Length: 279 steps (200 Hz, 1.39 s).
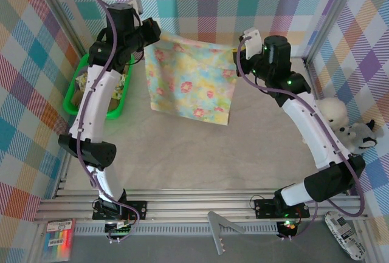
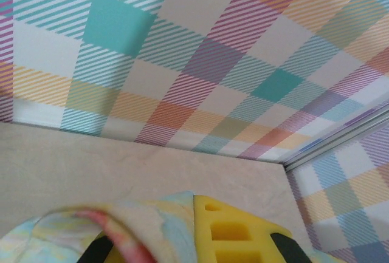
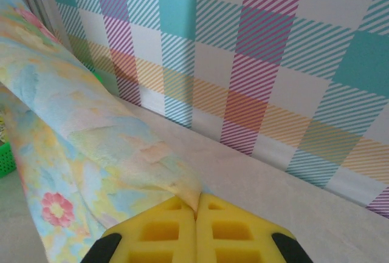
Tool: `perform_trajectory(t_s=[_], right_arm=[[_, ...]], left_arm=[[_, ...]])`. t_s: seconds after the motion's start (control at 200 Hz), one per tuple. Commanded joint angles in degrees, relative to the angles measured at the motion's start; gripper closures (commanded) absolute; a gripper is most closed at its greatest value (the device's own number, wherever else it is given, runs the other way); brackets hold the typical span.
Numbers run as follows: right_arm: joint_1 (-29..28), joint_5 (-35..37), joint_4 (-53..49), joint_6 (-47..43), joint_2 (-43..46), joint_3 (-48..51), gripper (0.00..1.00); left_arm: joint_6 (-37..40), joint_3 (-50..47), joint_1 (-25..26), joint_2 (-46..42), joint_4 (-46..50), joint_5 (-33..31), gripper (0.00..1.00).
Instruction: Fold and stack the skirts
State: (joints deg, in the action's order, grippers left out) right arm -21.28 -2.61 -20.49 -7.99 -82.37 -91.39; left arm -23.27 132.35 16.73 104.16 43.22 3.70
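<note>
The floral skirt (image 1: 188,81) hangs spread over the far middle of the table (image 1: 200,153), its lower edge near the tabletop. The left gripper (image 1: 148,43) pinches its far-left corner; the right gripper (image 3: 196,205), pads pressed together, clamps the far-right corner. At the left wrist, cloth drapes over one yellow pad (image 2: 234,229), hiding the pinch itself. A green basket (image 1: 72,102) sits left, its contents largely blocked by the left arm. A white plush (image 1: 333,112) and a grey plush (image 1: 358,134) sit right, behind the right arm.
</note>
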Motion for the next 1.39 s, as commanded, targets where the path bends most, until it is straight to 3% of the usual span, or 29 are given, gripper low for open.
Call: perform_trajectory(t_s=[0.0,0.27,0.445,0.565,0.705,0.845,0.915,0.98,1.075,1.1,1.155,1.2,1.22,1.24,1.39], right_arm=[[0.4,-3.3,-0.2,-1.0,2.2,0.3,1.00],[0.3,-21.7,-3.9,1.9,13.2,8.7,1.00],[0.3,-27.8,-4.2,3.9,20.1,13.6,1.00],[0.3,-27.3,-2.9,4.5,21.5,14.9,1.00],[0.8,-22.7,-2.3,4.0,18.8,15.7,1.00],[4.5,-20.4,-1.2,2.9,9.6,14.6,1.00],[7.7,-20.5,0.6,5.1,1.7,13.1,1.00],[10.2,-17.6,2.1,9.0,-6.8,10.5,0.79],[12.0,-15.8,-0.5,14.5,-16.2,4.5,0.42],[12.0,-15.8,-1.1,15.2,-17.4,3.7,0.30],[11.9,-15.8,-0.5,18.4,-17.9,4.6,0.23],[11.9,-16.2,0.5,20.6,-17.2,6.8,0.11],[11.8,-16.3,1.0,21.5,-16.7,7.9,0.00],[11.8,-16.4,1.2,22.5,-16.0,9.2,0.01],[10.5,-18.8,2.4,29.7,-10.8,20.3,0.01]], left_arm=[[2.4,0.0,-0.5,-1.1,4.3,-1.4,1.00],[0.7,-15.1,0.7,-13.5,3.8,5.7,1.00],[-0.8,-22.5,2.0,-21.2,3.3,9.6,1.00],[-1.7,-23.2,2.3,-22.7,4.1,10.7,1.00],[-1.2,-22.1,2.2,-20.2,5.6,4.6,1.00],[0.2,-16.8,0.8,-10.0,4.1,-3.6,1.00],[-0.1,-11.2,-0.8,-0.3,3.3,-3.7,0.89],[-0.8,-2.7,-2.0,10.8,4.5,-2.9,0.78],[-2.4,19.7,-3.2,28.1,14.5,-1.4,0.32],[-3.0,25.3,-3.3,31.8,17.0,-0.9,0.24],[-4.1,32.5,-3.2,36.8,20.5,1.1,0.12],[-4.7,31.5,-2.9,37.2,20.7,2.6,0.07],[-4.7,29.8,-2.7,36.6,20.4,2.8,0.04],[-4.5,27.5,-2.4,35.7,20.0,2.7,0.00],[-4.3,-2.1,-0.7,21.9,8.5,3.2,0.00]])
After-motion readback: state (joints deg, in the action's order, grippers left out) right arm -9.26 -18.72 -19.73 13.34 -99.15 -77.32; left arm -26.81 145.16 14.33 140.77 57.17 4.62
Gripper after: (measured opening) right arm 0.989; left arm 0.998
